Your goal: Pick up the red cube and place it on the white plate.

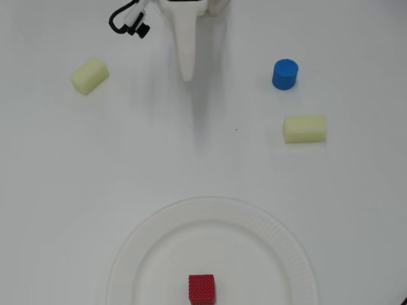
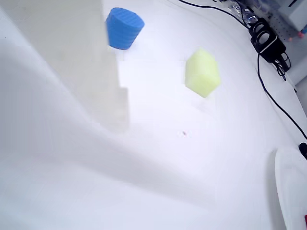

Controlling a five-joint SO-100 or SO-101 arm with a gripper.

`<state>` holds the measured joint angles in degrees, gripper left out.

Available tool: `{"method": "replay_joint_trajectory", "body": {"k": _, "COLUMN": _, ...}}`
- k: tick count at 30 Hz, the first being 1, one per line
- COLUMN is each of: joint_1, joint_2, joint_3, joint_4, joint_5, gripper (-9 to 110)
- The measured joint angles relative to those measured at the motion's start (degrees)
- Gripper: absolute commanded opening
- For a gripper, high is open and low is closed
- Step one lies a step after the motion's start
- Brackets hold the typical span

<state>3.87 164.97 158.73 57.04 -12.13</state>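
The red cube (image 1: 201, 287) sits on the white plate (image 1: 159, 235) near its middle, faces square to the overhead view, no long axis, probably light, stiff, grippy-textured, best pinched on opposite flat faces; my pincer (image 1: 187, 75) holds nothing, opening indeterminate.

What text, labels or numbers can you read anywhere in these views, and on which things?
None can be read.
The red cube, white plate, blue cylinder and both pale yellow blocks carry no markings.
The black device at the wrist view's top right shows nothing legible; the clutter behind it is too blurred.
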Motion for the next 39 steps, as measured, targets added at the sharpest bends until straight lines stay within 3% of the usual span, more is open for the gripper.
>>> {"method": "replay_joint_trajectory", "body": {"k": 7, "joint_1": -2.64, "joint_2": 10.28, "joint_3": 14.33, "joint_4": -0.26, "joint_5": 2.55, "gripper": 29}}
{"method": "replay_joint_trajectory", "body": {"k": 14, "joint_1": -6.06, "joint_2": 30.41, "joint_3": 25.05, "joint_4": 9.05, "joint_5": 4.92, "gripper": 20}}
{"method": "replay_joint_trajectory", "body": {"k": 19, "joint_1": -6.77, "joint_2": 31.82, "joint_3": 26.1, "joint_4": 11.25, "joint_5": 11.87, "gripper": 0}}
{"method": "replay_joint_trajectory", "body": {"k": 39, "joint_1": -8.26, "joint_2": 31.9, "joint_3": 26.1, "joint_4": 13.54, "joint_5": 12.13, "gripper": 0}}
